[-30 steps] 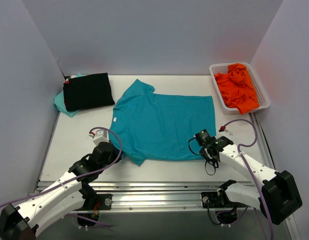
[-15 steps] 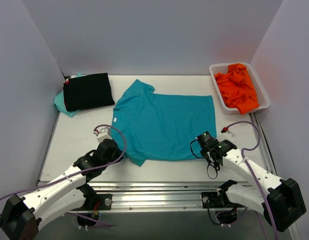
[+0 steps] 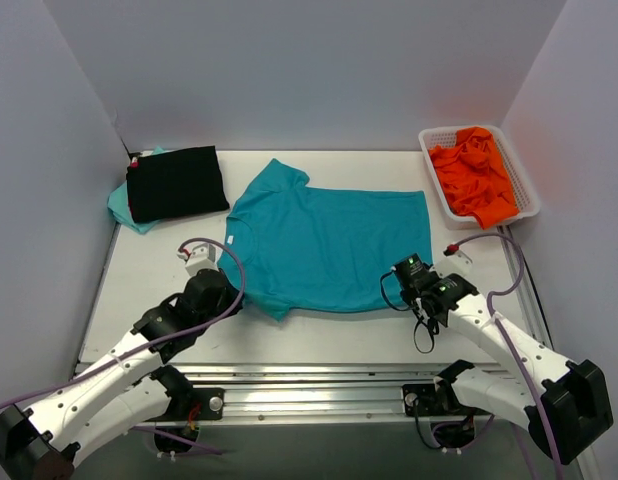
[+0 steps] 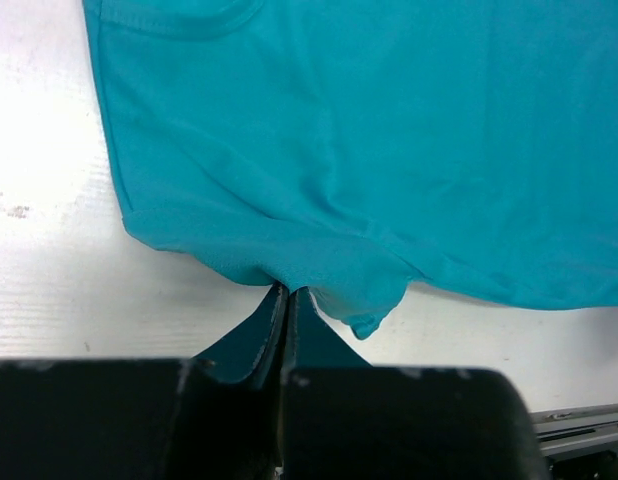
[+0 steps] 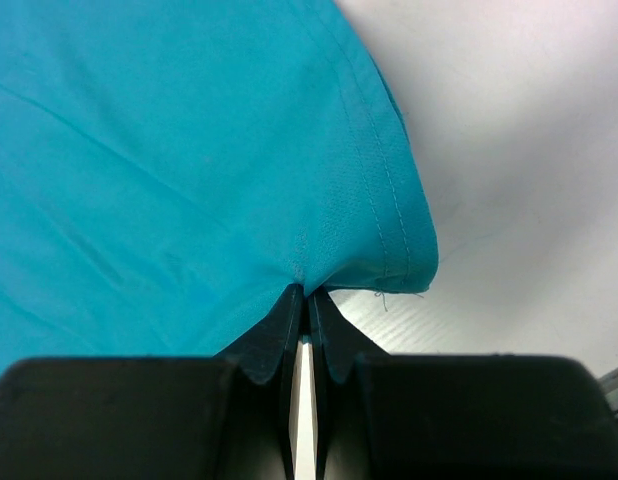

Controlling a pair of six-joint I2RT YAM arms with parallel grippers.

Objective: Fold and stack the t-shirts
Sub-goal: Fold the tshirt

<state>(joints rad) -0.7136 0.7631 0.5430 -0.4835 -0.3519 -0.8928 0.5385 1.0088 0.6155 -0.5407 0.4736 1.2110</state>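
teal shirt point(image 3: 324, 250): flat on white table point(image 3: 149, 280); grey walls
left gripper point(image 4: 287, 292): clamps sleeve
right gripper point(image 5: 307, 296): clamps hem corner

Both arms stretched forward and low from the near edge, angled inward. Left end effector point(image 4: 286, 300) pinched tight, fingers pressed together on teal cloth. Right end effector point(image 5: 306, 300) likewise clamped on a cloth edge, wrist tilted down.

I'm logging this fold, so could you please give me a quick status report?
Left gripper shut on teal shirt sleeve. Right gripper shut on its hem corner. Shirt spread flat, unfolded. Nothing in the way.
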